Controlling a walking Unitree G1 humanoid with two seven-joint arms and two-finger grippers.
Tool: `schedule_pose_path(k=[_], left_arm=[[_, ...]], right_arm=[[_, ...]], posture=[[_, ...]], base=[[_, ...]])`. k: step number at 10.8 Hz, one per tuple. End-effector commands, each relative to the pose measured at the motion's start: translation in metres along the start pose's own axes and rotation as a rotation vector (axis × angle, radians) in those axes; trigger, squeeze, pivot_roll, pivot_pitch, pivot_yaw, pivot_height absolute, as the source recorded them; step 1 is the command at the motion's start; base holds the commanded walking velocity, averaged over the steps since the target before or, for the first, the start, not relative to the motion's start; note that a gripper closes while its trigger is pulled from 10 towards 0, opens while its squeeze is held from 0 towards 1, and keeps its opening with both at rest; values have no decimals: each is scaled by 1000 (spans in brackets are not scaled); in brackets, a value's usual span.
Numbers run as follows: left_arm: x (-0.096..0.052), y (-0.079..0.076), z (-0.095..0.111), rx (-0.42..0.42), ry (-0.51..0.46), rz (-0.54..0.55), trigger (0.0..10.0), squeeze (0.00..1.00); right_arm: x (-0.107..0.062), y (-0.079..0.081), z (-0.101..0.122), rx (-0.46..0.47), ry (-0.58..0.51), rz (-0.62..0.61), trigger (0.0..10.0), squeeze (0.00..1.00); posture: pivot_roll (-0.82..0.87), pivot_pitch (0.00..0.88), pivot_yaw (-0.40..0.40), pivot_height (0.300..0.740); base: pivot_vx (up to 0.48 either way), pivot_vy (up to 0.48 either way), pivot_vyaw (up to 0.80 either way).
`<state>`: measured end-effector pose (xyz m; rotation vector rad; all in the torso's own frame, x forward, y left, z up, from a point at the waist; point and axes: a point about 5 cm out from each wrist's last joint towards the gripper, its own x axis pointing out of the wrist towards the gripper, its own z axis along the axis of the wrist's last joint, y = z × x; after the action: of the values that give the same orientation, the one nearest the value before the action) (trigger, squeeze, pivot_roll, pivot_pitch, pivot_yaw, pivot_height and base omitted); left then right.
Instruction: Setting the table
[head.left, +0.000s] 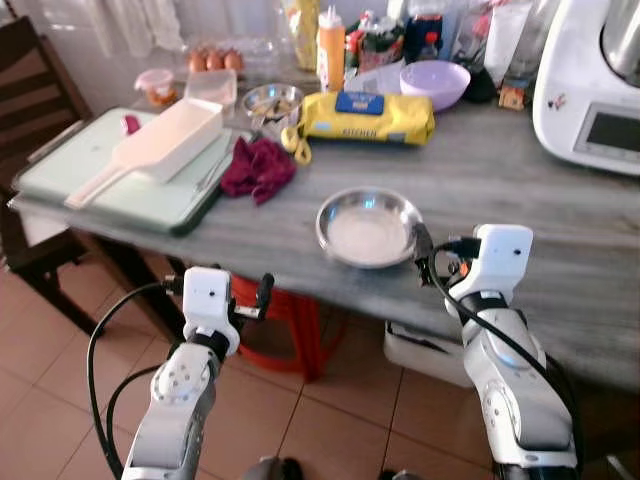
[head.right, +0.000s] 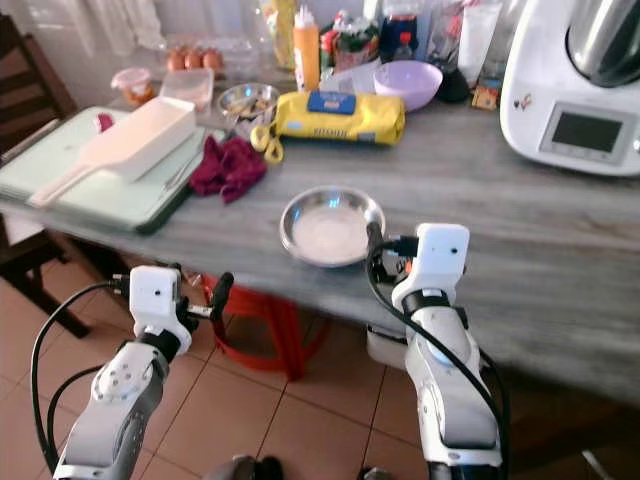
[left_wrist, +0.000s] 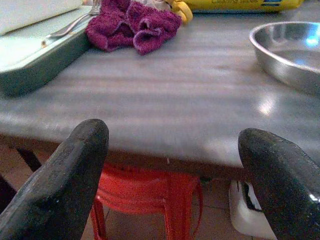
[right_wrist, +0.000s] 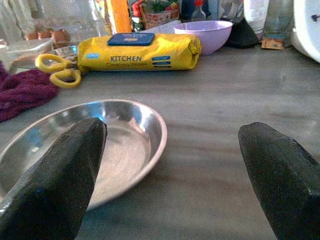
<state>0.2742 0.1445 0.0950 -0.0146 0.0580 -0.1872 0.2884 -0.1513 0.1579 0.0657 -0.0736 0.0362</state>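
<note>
The steel plate (head.left: 368, 228) is judged light, stiff and slippery; its right rim is best pinched by the open right gripper (head.left: 424, 256), just beside it.

Grey surface (head.left: 500, 180): steel plate (head.left: 368, 228) near front edge; maroon cloth (head.left: 257, 167), yellow packet (head.left: 368, 116), green tray (head.left: 130, 190), purple bowl (head.left: 435, 83), white appliance (head.left: 590, 90) behind.

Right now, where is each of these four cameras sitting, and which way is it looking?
Left eye: on the head, looking down at the table; shows both arms, left gripper, right gripper.
Right eye: beside it, same scene, slightly shifted.
Left wrist: below the table edge, looking along open fingers at the cloth and red stool.
Right wrist: at tabletop height, open fingers beside the steel plate.
Shared: all four show the plate.
</note>
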Motion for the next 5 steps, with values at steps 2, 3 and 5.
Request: schedule_pose_path(k=[2, 3, 5], left_arm=[[-2, 4, -4, 9, 26, 16, 10000, 0], [-2, 3, -4, 10, 25, 14, 10000, 0], [-2, 3, -4, 11, 27, 14, 10000, 0]], right_arm=[[1, -2, -2, 7, 4, -15, 10000, 0], [2, -2, -1, 7, 2, -15, 10000, 0], [2, -2, -1, 8, 3, -17, 10000, 0]], posture=[[-40, 75, 70, 740], [-40, 75, 69, 740], [-43, 77, 69, 740]], base=[[-345, 0, 0], [-345, 0, 0], [-345, 0, 0]])
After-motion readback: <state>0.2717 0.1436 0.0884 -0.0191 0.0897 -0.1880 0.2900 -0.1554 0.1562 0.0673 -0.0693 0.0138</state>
